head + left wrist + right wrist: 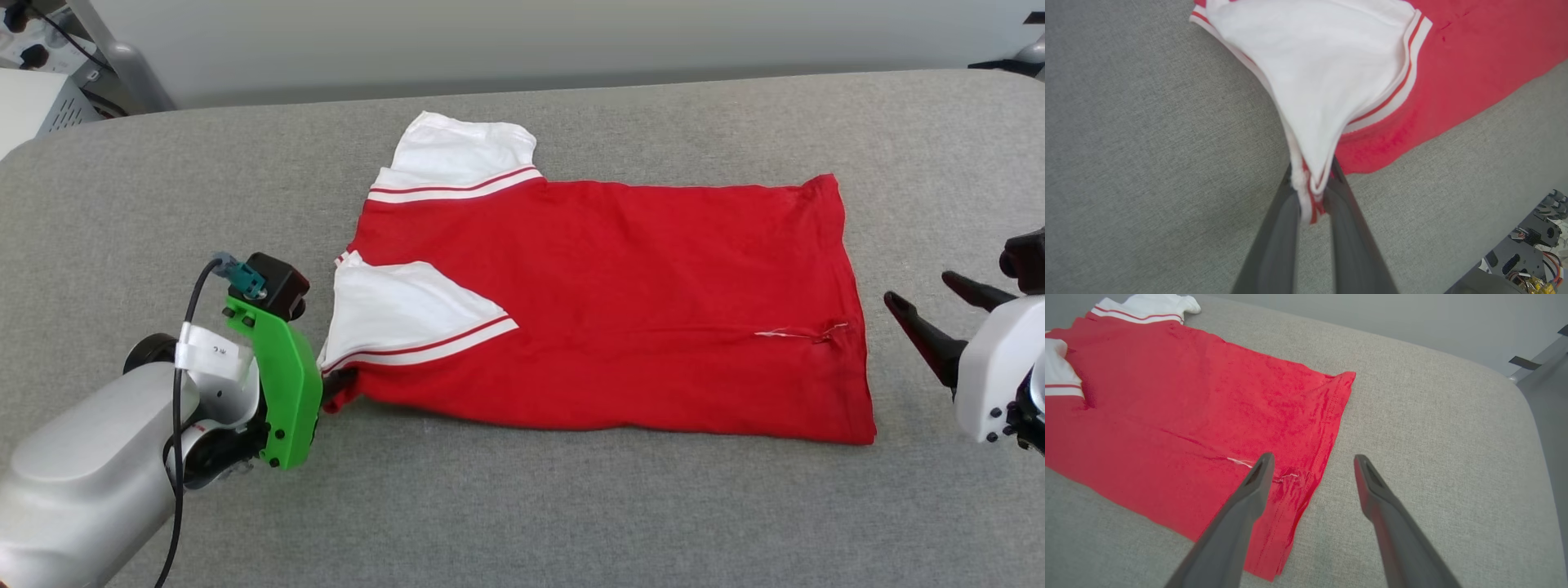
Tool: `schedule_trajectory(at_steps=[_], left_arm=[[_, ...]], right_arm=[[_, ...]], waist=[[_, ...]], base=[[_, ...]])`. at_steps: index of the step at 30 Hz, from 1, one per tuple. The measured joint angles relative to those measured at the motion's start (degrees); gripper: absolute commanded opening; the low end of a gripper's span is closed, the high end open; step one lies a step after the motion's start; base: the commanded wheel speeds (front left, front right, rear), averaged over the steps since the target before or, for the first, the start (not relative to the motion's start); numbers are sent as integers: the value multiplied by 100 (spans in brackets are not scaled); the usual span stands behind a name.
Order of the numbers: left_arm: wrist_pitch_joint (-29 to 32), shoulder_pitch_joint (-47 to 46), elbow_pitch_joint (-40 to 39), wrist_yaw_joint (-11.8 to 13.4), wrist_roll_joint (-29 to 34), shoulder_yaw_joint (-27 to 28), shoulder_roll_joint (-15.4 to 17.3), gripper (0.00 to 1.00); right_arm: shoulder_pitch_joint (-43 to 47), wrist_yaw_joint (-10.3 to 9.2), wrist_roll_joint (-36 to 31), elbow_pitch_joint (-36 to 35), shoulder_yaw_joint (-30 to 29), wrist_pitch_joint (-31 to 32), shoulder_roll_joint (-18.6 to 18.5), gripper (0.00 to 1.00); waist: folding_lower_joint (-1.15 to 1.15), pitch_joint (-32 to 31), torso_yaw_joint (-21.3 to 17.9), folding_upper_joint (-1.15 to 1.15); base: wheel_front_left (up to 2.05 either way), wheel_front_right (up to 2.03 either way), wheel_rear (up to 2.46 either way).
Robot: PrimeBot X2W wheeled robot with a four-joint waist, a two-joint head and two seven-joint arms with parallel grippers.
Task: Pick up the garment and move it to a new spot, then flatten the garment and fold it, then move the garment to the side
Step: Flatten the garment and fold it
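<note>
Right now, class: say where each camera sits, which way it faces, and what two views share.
Head view: on the head, facing down at the garment on the grey table; left end effector and right end effector show.
Left wrist view: on the left wrist, looking along its fingers, shut on the white sleeve.
Right wrist view: on the right wrist, looking along open fingers at the hem.
Shared: head and right wrist views both show the hem.

I read the garment [637, 310] as soft matt cloth on coarse grey woven upholstery [571, 506]; lower left, a glossy green plastic bracket [287, 392].
</note>
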Motion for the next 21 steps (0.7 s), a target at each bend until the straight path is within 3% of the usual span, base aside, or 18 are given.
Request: schedule_trajectory(at_steps=[5,9,21], left_arm=[[-59,-63,-169,0,157,-63,41,0],[-90,-124,-212,0,257,-79,36,0],[-122,-147,-77,0,311,-218,-30,0]], right_arm=[[0,0,539,-46,162,1210,-281,100],[1,0,686,175,238,1648,-314,100],[2,-1,599,1340,868,1397,204,100]], waist=[[0,12,61,0],[0,83,101,0],[0,351,243,0]], base=[[0,0,0],[0,0,0],[0,0,0]])
